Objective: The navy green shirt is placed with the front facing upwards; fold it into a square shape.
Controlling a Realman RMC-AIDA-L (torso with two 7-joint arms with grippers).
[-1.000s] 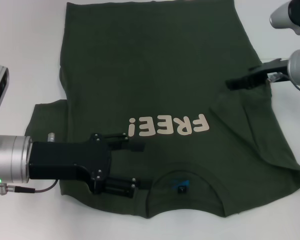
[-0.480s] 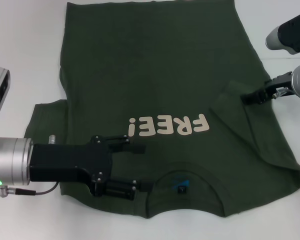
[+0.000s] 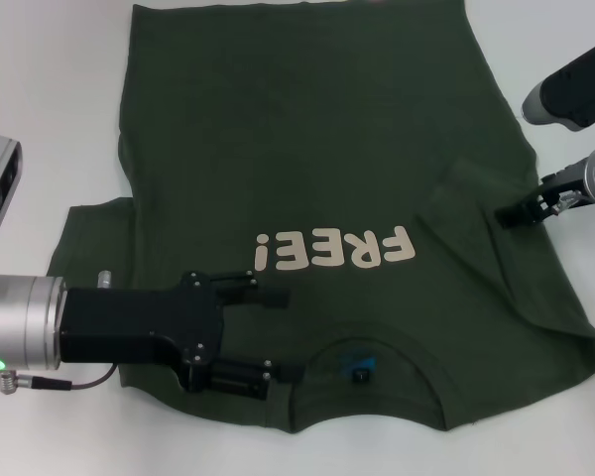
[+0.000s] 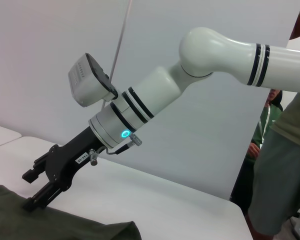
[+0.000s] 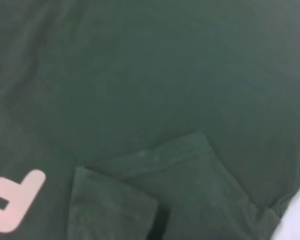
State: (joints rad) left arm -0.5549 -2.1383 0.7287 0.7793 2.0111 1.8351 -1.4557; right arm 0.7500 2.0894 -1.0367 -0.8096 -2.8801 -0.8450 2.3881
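- White tabletop carries the navy green shirt face up, covering most of it, the hem reaching the far edge and the collar by the near edge.
- Its long axis runs near edge to far edge; the "FREE!" lettering reads upside down in the head view.
- Right sleeve lies folded in over the chest; the left one (still flat) sticks out toward the left edge.
- Left gripper sits well above the shoulder beside the collar, jaws spread wide, holding nothing.
- Right gripper is at the shirt's right edge, jaws apart, empty.
- Risk, as I judge it: a shallow pinch could drag both layers, bunching the shirt and skewing the fold.
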